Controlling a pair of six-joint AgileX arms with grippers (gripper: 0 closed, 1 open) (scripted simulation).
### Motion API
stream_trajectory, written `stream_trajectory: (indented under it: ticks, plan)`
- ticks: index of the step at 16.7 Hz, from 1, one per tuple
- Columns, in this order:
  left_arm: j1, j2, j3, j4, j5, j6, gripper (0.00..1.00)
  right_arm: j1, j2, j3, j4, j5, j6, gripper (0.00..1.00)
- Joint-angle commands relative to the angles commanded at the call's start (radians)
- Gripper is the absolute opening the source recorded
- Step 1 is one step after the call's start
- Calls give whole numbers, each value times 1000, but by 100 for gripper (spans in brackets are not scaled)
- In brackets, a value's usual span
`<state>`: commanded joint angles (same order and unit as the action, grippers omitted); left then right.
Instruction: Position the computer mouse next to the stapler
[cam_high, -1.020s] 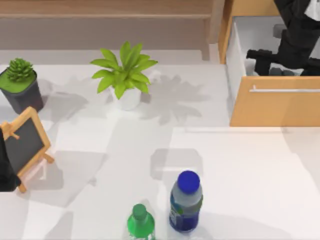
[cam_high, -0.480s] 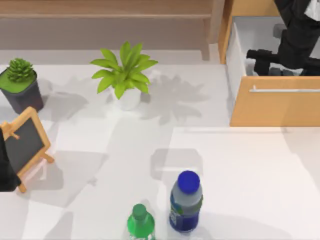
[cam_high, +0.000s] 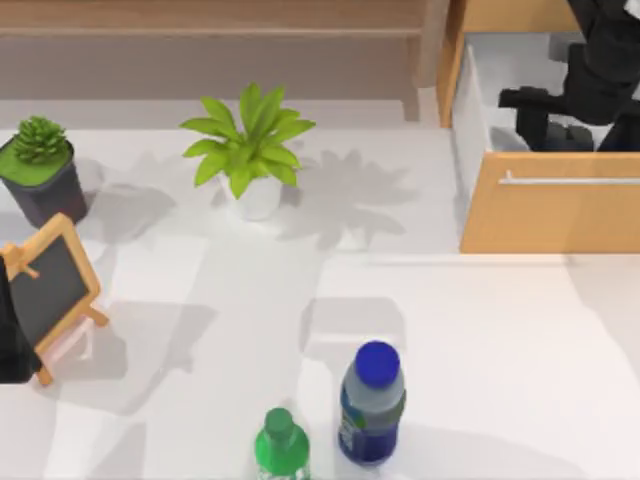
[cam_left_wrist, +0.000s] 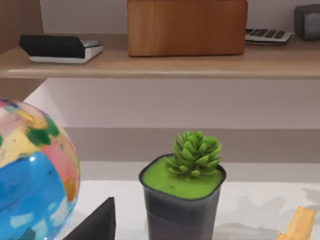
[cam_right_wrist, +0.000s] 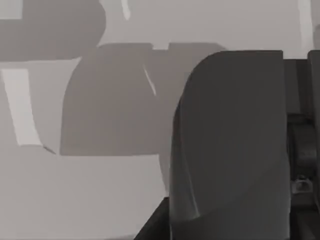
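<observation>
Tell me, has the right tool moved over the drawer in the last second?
Yes. The right tool has shifted toward the top view's right, measured against the drawer front.

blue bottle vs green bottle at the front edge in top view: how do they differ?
Cap: the blue bottle has a wide blue cap; the green bottle has a narrower green one.
Size: the blue bottle looks bulkier; the green bottle looks slimmer.
Framing: the blue bottle sits fully in the top view; the green bottle is cut off by its bottom edge.
Both stand upright on the white table.
</observation>
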<state>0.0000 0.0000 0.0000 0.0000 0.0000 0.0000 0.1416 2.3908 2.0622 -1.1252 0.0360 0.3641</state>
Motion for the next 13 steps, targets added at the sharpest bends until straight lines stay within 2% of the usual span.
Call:
stream_trajectory:
  ticks: [7, 13]
  plan:
    - [0, 0, 0, 0, 0, 0, 100, -91, -332, -134, 43, -60, -368, 0]
    - [0, 0, 0, 0, 0, 0, 100, -285, -650, -495, 71, -103, -694, 0]
